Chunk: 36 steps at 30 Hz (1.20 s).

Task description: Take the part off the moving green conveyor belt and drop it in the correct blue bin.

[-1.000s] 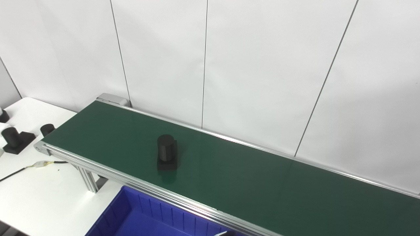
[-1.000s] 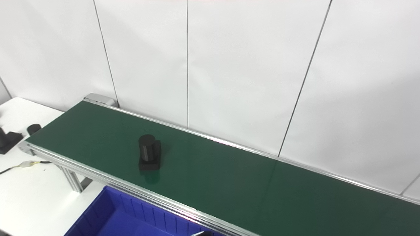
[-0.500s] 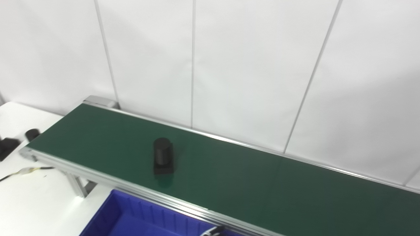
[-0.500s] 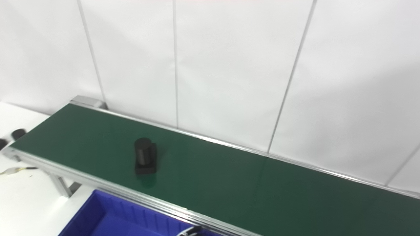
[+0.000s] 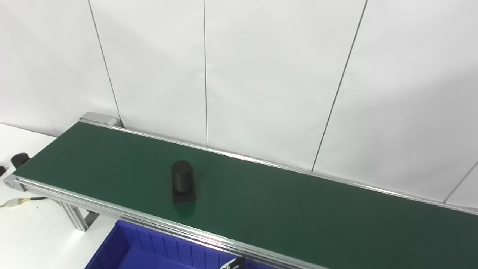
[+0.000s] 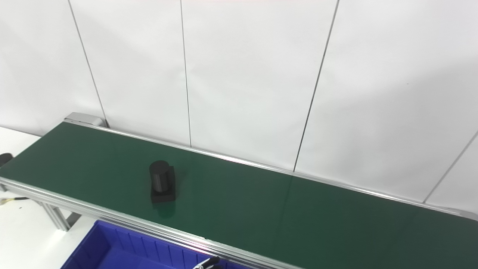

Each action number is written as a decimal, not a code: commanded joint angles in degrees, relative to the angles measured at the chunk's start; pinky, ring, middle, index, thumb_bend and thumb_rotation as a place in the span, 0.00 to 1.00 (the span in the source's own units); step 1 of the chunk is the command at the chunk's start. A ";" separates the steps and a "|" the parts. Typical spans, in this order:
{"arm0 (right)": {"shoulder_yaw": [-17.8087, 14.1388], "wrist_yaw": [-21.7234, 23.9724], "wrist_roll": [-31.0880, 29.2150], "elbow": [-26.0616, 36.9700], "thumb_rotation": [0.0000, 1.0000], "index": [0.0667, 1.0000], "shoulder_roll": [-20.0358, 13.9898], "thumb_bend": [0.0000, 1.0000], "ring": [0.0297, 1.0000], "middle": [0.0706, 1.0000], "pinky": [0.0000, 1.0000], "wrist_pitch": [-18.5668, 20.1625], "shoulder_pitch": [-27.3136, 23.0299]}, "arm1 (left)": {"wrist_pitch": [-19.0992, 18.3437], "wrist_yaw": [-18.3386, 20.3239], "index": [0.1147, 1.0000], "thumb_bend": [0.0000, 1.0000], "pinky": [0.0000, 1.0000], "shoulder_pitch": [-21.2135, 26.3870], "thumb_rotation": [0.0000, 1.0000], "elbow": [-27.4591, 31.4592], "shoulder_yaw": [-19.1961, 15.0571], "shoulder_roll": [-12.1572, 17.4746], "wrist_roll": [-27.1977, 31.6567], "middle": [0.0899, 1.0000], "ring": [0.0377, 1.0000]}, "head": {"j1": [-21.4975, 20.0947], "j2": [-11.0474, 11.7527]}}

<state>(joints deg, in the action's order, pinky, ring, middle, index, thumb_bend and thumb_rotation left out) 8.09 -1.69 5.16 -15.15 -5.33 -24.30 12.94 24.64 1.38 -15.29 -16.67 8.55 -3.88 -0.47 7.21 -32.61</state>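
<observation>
Camera panned right; part (image 5: 182, 181) mid-belt (image 5: 298, 209).

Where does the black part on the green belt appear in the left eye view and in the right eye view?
Left eye view: the black part stands left of centre on the green belt.
Right eye view: it sits further left.
Shared landmark: the blue bin lies just in front of it, below the belt's near rail.

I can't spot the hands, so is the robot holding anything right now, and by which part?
Nothing shows as held. The black cylinder-on-base part stands alone on the green conveyor belt, and only a robot hand's fingertips show at the bottom edge, over the blue bin.
</observation>
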 commanded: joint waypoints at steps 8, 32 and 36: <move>1.20 -1.57 0.60 2.73 0.09 0.82 0.51 0.72 0.73 0.78 0.62 -2.61 -0.22 | 2.28 1.30 0.86 0.53 0.83 -0.28 0.00 2.61 -0.29 0.42 0.71 0.83 0.82 | -2.16 -0.88; -0.90 -1.95 3.33 7.32 0.14 0.83 1.19 0.67 0.74 0.79 0.67 0.07 -5.90 | 2.24 6.37 0.89 0.49 0.87 -0.27 0.00 4.36 -3.30 1.34 4.91 0.86 0.84 | -9.39 -5.56; -1.38 -0.75 3.05 9.07 0.13 0.83 0.89 0.68 0.74 0.79 0.66 2.46 -9.22 | 2.25 6.83 0.88 0.49 0.87 0.04 0.00 4.30 -3.89 1.44 4.88 0.85 0.84 | -9.47 -5.62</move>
<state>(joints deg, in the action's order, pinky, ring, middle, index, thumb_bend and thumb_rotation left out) 6.80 -3.19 8.47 -7.90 -4.58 -22.45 4.77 24.64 7.58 -16.15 -14.24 4.79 -2.44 3.96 -2.29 -38.32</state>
